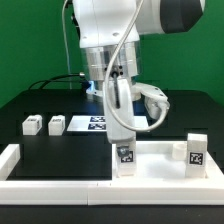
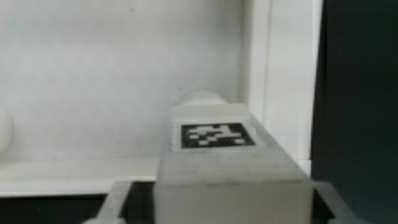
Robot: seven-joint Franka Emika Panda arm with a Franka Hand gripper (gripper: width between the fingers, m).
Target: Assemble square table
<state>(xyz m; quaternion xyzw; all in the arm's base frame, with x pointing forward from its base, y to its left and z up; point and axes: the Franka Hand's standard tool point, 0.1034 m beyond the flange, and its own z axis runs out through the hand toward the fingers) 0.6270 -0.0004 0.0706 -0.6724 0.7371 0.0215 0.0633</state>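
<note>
Half-closed gripper (image 1: 122,138) clamps leg (image 2: 217,165) at tabletop (image 2: 107,90) corner

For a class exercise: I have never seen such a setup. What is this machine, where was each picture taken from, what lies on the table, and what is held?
A white robot arm ends in a two-finger gripper. One picture is from a camera off the arm, the other from one on its wrist. The gripper holds a tagged white leg at a corner of the square tabletop; a second leg stands at another corner. Two loose legs and the marker board lie on the black table.
</note>
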